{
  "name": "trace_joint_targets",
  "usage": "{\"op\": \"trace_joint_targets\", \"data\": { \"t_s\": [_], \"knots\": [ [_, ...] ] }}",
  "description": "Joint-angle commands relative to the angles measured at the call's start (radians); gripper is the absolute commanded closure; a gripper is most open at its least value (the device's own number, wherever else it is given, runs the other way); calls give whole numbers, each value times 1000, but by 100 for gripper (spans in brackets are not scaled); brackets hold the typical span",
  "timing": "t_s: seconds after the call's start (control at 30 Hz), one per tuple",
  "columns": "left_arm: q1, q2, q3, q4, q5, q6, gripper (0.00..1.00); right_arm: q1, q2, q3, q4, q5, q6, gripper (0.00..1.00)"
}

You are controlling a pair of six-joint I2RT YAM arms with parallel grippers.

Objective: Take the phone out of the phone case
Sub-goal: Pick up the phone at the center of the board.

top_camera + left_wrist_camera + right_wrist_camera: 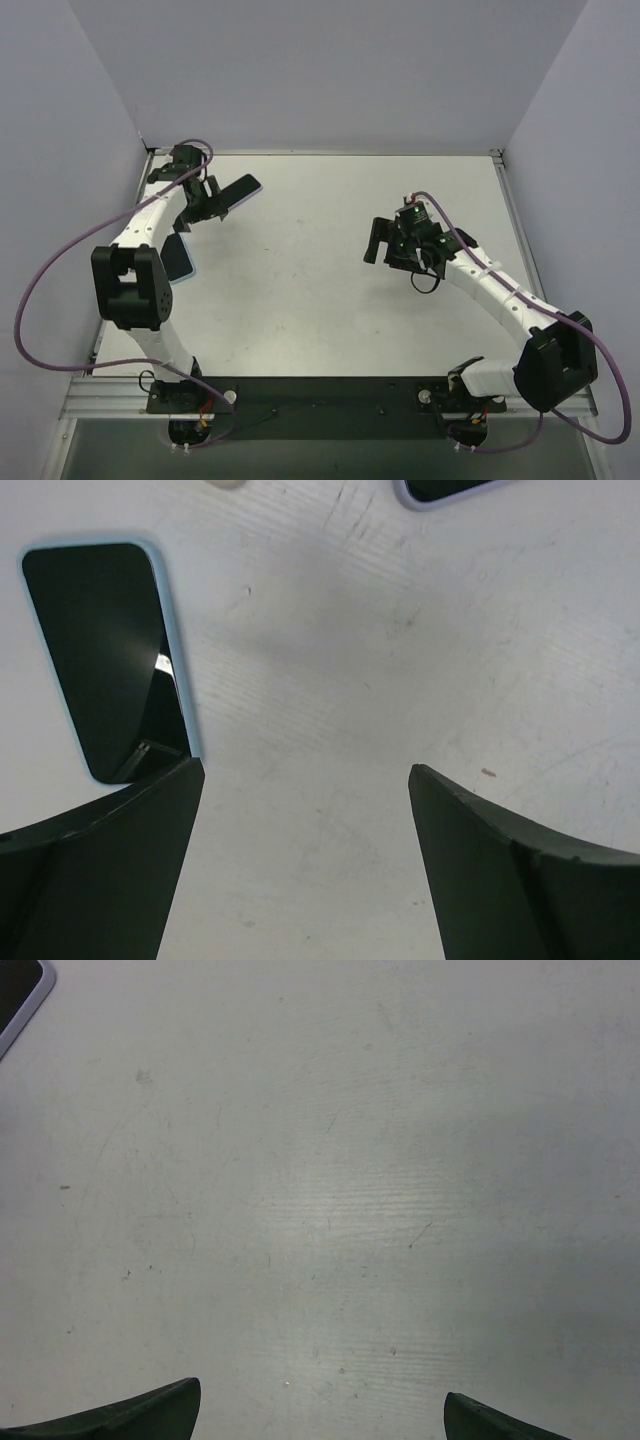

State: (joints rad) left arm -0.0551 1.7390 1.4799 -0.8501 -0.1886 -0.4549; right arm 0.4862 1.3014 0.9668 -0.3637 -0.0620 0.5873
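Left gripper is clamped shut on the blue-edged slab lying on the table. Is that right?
No. The left gripper is open and holds nothing; the blue-edged slab lies on the table beside one finger, outside the jaws. The left wrist view shows it.

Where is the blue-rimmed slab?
Top view: the blue-rimmed slab lies at the table's left side, partly under the left arm, near the lilac-rimmed slab.

Pretty plain setup: white desk (330, 300), a bit scuffed and scratched up close, boxed in by pale greyish walls (330, 70) left, far and right. Metal rail (110, 397) along the near edge. Soft, even light.
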Motion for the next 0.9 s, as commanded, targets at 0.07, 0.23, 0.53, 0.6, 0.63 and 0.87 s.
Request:
{"op": "trace_joint_targets", "data": {
  "t_s": [0.07, 0.23, 0.53, 0.6, 0.63, 0.87],
  "knots": [
    [31, 206, 255, -64, 14, 104, 5, 9, 53, 53, 2, -33, -17, 0],
    [100, 373, 450, -87, 12, 134, 3, 8, 113, 93, -1, -64, -49, 1],
    [123, 430, 399, 129, -77, 355, 3, 6, 188, 168, -12, -96, -75, 1],
    [133, 438, 410, 132, -92, 378, 3, 6, 209, 191, -15, -108, -78, 1],
    [142, 448, 424, 122, -81, 384, 3, 6, 217, 197, -18, -113, -80, 1],
    [190, 586, 577, 5, 43, 449, 2, 8, 265, 242, -34, -150, -76, 2]
  ]
}}
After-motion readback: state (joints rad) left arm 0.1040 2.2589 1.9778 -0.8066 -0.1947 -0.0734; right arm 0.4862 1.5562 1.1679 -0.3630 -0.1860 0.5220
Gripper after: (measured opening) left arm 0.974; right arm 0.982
